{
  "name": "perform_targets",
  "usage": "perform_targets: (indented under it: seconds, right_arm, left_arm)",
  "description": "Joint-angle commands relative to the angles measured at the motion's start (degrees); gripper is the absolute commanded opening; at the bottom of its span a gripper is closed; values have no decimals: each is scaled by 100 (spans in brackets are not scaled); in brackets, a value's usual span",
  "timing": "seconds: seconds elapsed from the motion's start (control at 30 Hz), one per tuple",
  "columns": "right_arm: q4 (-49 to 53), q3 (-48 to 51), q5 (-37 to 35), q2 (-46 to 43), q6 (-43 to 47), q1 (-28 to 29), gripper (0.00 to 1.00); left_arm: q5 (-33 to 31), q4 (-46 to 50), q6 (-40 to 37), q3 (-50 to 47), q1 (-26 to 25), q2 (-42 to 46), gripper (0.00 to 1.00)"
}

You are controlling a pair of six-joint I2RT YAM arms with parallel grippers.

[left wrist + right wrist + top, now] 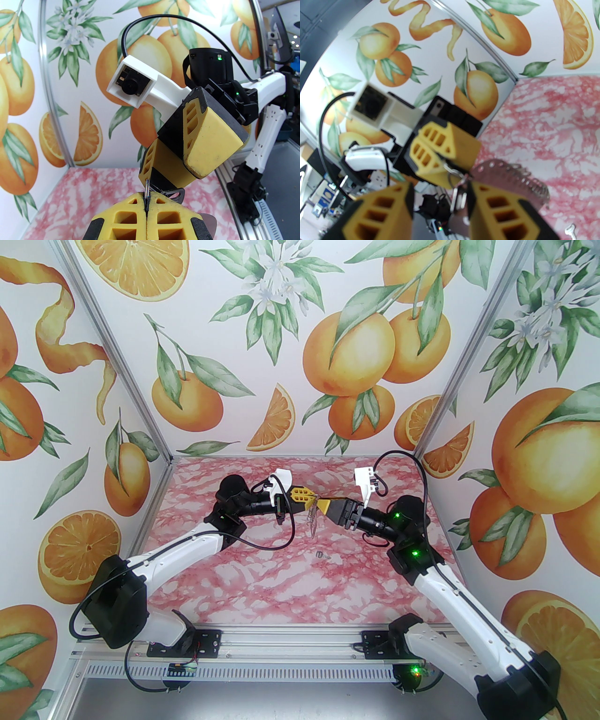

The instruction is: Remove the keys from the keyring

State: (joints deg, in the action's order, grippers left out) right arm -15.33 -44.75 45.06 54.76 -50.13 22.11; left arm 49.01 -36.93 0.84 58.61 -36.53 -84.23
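My left gripper (309, 502) is shut on the small silvery ring of a key (147, 187), pinched upright between its yellow fingertips (131, 206). The dark grey keyring (311, 523) hangs below it above the table; its loop end (177, 194) shows just behind the left fingers. In the right wrist view the keyring (511, 174) is blurred, its row of small rings along the top edge. My right gripper (440, 189) stands open, tip to tip with the left one; silvery keys (457, 201) hang against its right finger (499, 211). One loose key (321, 555) lies on the table.
The pink marbled table (262, 587) is walled on three sides by orange-print panels (300, 333). An aluminium rail (281, 643) with both arm bases runs along the near edge. The loose key (570, 230) rests below and in front of the grippers.
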Motion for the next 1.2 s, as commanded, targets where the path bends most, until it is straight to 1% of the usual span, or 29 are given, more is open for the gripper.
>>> perform_targets:
  seconds: [0.0, 0.07, 0.2, 0.33, 0.5, 0.73, 1.03, 1.17]
  right_arm:
    - [-338, 115, -17, -150, 13, -64, 40]
    - [-419, 117, -17, -120, -3, -88, 39]
    - [-855, 125, 154, 62, -273, -93, 34]
    - [-769, 141, 170, 113, -220, -101, 29]
    - [-292, 83, 7, 39, 108, -119, 29]
    - [-136, 38, -38, 109, 273, -119, 28]
    - [-260, 30, -62, 153, 273, -119, 20]
    - [-75, -44, -166, 210, 433, -119, 17]
  left_arm:
    - [-19, 56, -120, 150, -3, 162, 0]
    - [-6, 37, -102, 159, -3, 153, 0]
    - [3, 39, -84, 177, -4, 152, 0]
    - [-6, 54, -102, 179, -4, 161, 0]
    - [1, 72, -111, 209, -6, 152, 0]
    - [11, 72, -102, 221, -17, 161, 0]
    - [15, 92, -119, 239, -29, 144, 0]
    - [16, 143, -157, 255, -48, 152, 0]
